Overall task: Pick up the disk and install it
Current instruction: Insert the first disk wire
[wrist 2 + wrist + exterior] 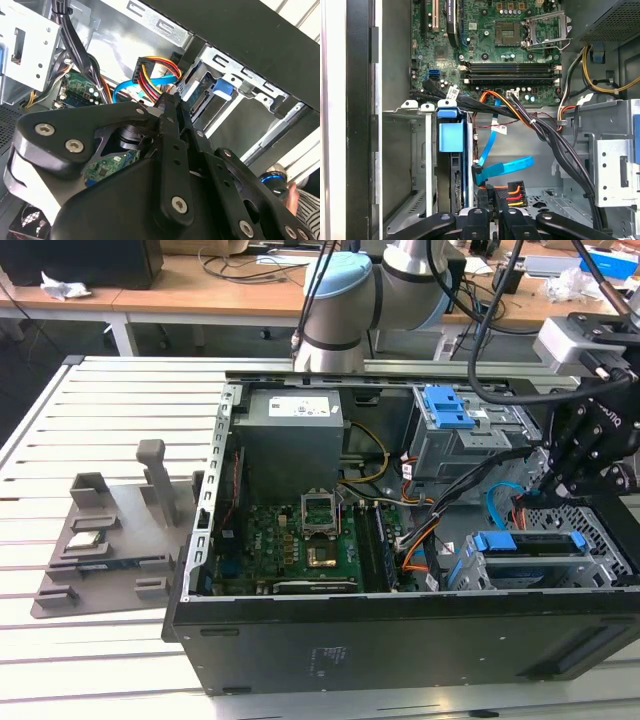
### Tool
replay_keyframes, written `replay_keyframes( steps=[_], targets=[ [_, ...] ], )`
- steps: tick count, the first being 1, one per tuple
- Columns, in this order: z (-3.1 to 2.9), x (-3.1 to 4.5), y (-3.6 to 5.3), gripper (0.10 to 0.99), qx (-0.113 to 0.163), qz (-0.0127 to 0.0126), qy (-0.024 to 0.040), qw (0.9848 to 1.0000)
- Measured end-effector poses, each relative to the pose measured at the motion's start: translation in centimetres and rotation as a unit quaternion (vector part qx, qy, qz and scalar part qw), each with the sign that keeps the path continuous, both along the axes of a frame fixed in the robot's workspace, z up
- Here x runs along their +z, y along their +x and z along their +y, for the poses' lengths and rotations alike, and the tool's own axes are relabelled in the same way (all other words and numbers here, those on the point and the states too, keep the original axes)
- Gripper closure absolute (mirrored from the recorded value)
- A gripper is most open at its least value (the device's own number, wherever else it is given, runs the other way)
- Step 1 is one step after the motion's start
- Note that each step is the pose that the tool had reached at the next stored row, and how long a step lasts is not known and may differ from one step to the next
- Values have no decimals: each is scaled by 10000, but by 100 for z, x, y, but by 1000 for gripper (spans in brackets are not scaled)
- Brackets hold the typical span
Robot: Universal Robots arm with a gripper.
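slatted table (120, 660), PC case (400, 640), grey fixture (110, 540)

Silver arm (410, 270) with pale-blue joint caps; black, screw-studded pincer (590, 455) linkage.

Green motherboard (300, 540) at lower centre of the exterior view. Bright blue disk frame (451, 136) at left centre in the first wrist view. Black gripper (170, 107).
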State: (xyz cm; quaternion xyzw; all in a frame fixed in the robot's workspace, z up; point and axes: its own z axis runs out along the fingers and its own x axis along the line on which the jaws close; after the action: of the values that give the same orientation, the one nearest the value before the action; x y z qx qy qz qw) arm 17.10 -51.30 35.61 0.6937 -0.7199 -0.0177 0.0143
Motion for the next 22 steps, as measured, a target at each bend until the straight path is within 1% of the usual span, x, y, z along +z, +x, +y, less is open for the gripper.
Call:
replay_keyframes(
  steps=[2, 3, 6, 8, 9, 11, 15, 16, 18, 22],
  targets=[
    [-15, -2, 1, 922, 0, -1, -6, 10000],
    [-43, -1, 1, 922, 1, 0, -21, 10000],
    [-220, -7, 0, 922, 0, 0, -104, 9999],
    [-270, -17, 3, 922, 1, 0, -124, 9999],
    [-270, -33, 27, 922, 0, 0, -132, 9999],
    [-257, -90, 78, 922, 0, 1, -140, 9999],
    [-240, -100, 82, 922, -5, 1, -141, 9999],
    [-238, -100, 83, 922, -22, 1, -142, 9999],
    [-235, -103, 83, 922, -148, 3, -146, 9998],
    [-234, -123, 73, 922, -173, 3, -146, 9997]
  ],
)
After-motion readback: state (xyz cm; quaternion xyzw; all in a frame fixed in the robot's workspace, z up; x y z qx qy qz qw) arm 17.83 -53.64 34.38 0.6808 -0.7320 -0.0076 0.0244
